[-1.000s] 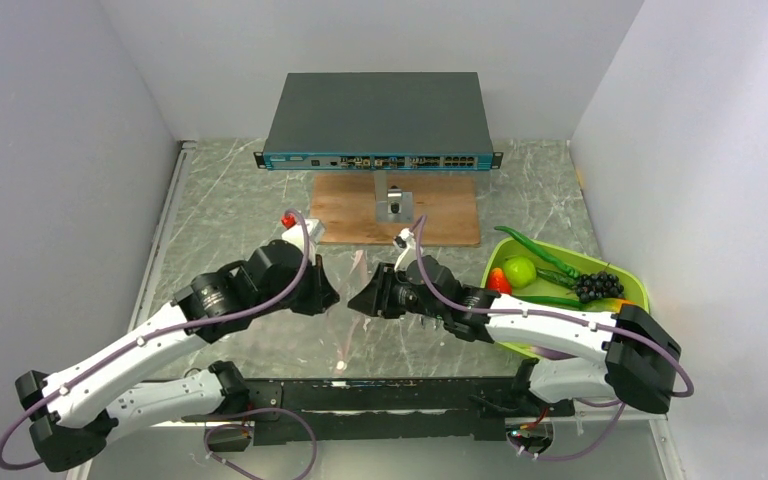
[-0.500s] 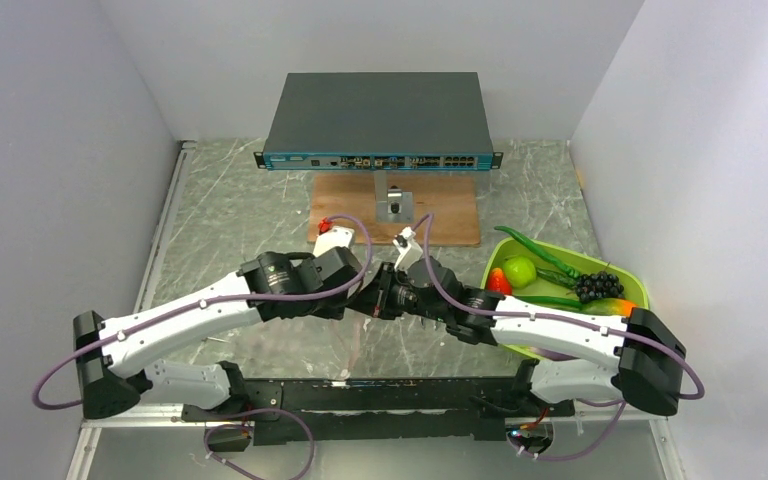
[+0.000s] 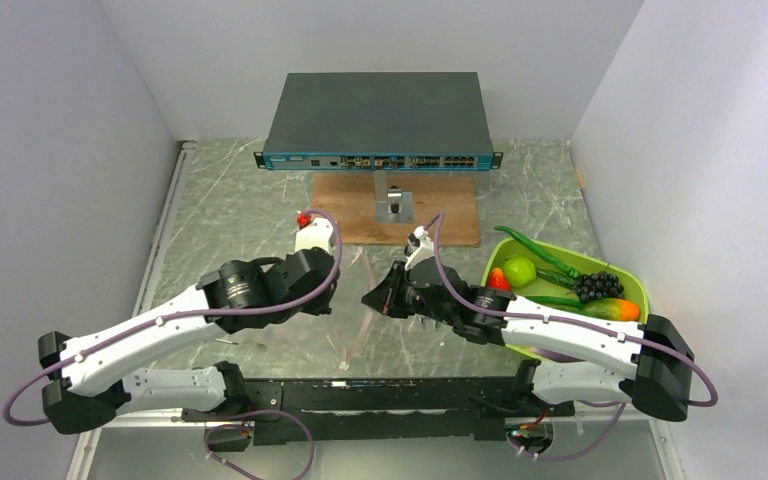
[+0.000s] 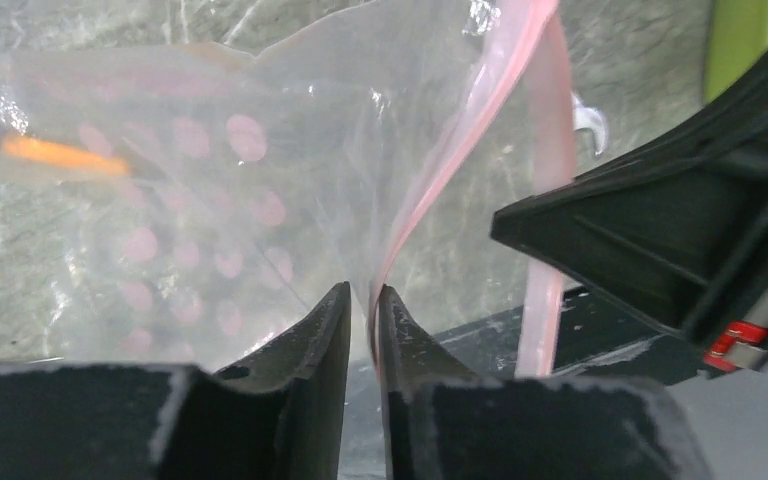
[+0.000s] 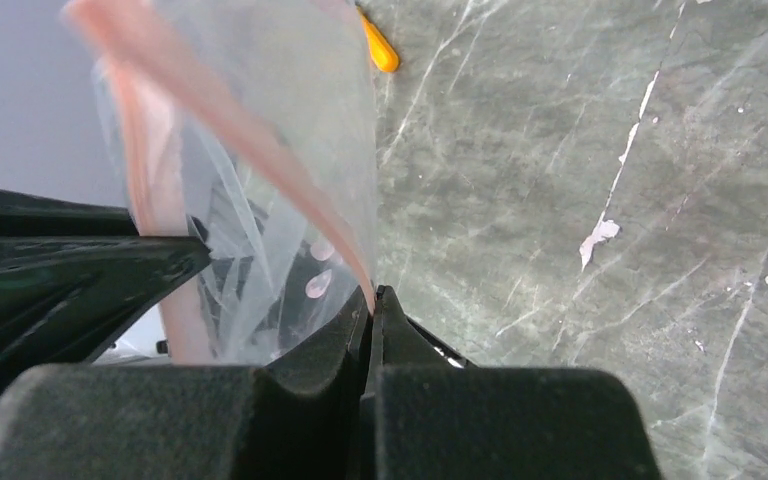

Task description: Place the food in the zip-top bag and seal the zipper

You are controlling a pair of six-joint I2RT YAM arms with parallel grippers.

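Observation:
The zip-top bag (image 3: pixel 357 322) hangs between my two grippers near the front middle of the table, clear with pink dots. My left gripper (image 3: pixel 343 293) is slightly open around the pinkish-red zipper strip (image 4: pixel 430 175), with the bag's body (image 4: pixel 190 190) stretching left of its fingers. My right gripper (image 3: pixel 371 298) is shut on the other side of the strip (image 5: pixel 290 190), and the bag film (image 5: pixel 290 120) rises above its jaws. The food lies in the lime-green tray (image 3: pixel 638 283): green apple (image 3: pixel 520 270), strawberry (image 3: pixel 499 281), black grapes (image 3: pixel 596 286), green beans (image 3: pixel 537 248), mango (image 3: pixel 615 309).
A network switch (image 3: pixel 378 118) stands at the back, with a wooden board (image 3: pixel 350 215) and a small metal block (image 3: pixel 397 204) in front of it. A small orange object (image 5: pixel 380 50) lies on the marble top beyond the bag. Grey walls close both sides.
My left gripper swung right to meet the right gripper at the bag, then drew back left with the strip in it. The right gripper shifted slightly right.

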